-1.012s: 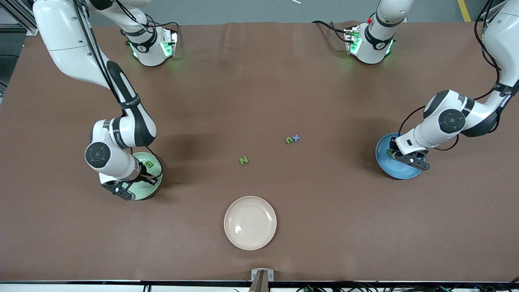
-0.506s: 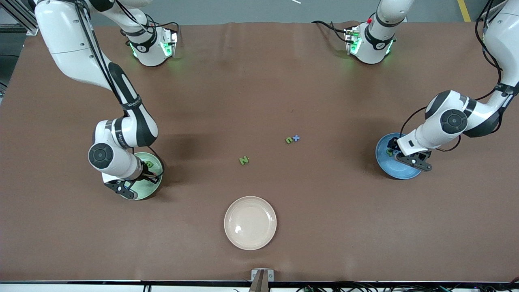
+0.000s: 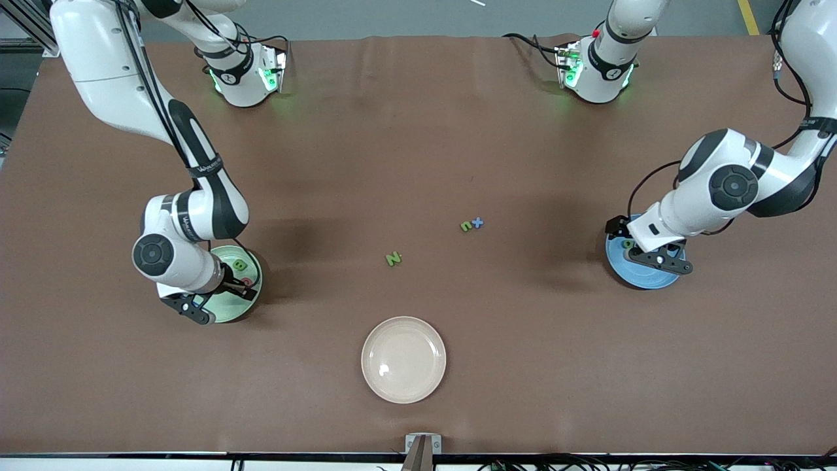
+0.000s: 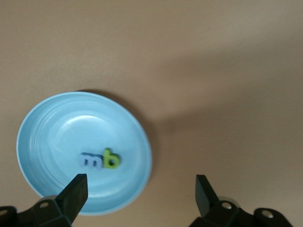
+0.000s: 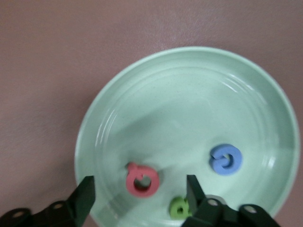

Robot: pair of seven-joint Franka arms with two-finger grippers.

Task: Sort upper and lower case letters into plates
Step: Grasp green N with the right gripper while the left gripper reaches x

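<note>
Right gripper [image 5: 137,198] over pale mint green glossy plate [image 5: 156,94], fingers apart, empty; red-pink, blue, green toy letters [image 5: 140,179] in it. Left gripper [image 4: 139,196] over sky blue plate [image 4: 47,123], fingers apart; blue and green letters inside. Three letters loose on brown table [image 3: 418,131] farther from the front camera than cream-beige plate [image 3: 403,390].

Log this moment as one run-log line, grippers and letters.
left gripper: open over sky blue plate holding two letters | right gripper: open over mint green plate holding three | loose letters: three on brown table
</note>
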